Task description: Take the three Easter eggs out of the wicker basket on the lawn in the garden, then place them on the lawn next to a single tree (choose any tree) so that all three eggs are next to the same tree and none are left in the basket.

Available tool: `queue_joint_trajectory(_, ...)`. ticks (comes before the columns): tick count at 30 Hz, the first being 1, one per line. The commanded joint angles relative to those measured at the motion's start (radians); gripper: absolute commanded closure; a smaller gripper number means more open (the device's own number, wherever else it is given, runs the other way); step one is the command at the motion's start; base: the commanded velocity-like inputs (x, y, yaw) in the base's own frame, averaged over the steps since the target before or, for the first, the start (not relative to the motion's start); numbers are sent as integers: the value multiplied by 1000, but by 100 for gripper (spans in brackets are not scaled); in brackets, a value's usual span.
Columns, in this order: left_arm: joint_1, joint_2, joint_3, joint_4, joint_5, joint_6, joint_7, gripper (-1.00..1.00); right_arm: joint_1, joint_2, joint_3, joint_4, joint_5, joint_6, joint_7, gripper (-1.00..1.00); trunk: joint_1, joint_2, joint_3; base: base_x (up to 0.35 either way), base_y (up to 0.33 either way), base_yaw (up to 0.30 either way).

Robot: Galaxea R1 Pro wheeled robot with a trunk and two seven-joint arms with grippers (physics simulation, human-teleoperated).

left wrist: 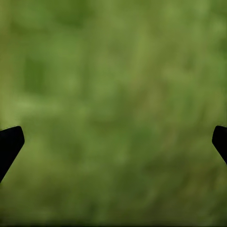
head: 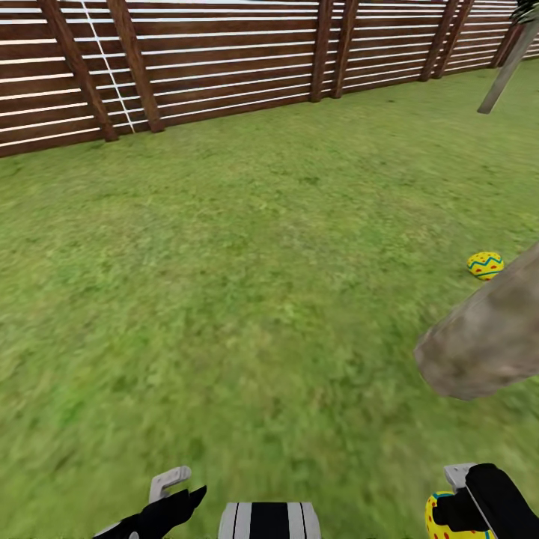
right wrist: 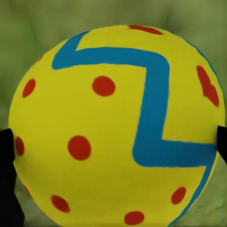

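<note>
Yellow zigzag-striped egg (right wrist: 116, 127) clamped in our right gripper (head: 466, 515); left gripper (left wrist: 113, 142) spread, empty; second egg (head: 485, 265) beside grey-brown trunk (head: 486, 337).

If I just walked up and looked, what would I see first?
Probably the bright yellow Easter egg with a blue zigzag and red dots, held between the right gripper's fingers at the head view's bottom right. Next, a second egg lying on the lawn just beside the thick grey-brown tree trunk at the right. Behind it all runs a long brown slatted fence.
</note>
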Motion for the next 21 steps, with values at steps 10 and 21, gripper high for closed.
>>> queue_joint_trajectory(10, 0, -1, 3, -1, 7, 9, -5, -100, 0, 2, 0, -1, 12, 2, 10, 100, 4, -3, -39, 0, 0, 0)
queue_joint_trajectory(21, 0, -1, 3, -1, 6, 9, -5, -100, 0, 1, -1, -1, 13, 2, 10, 100, 9, -5, -82, 0, 0, 0)
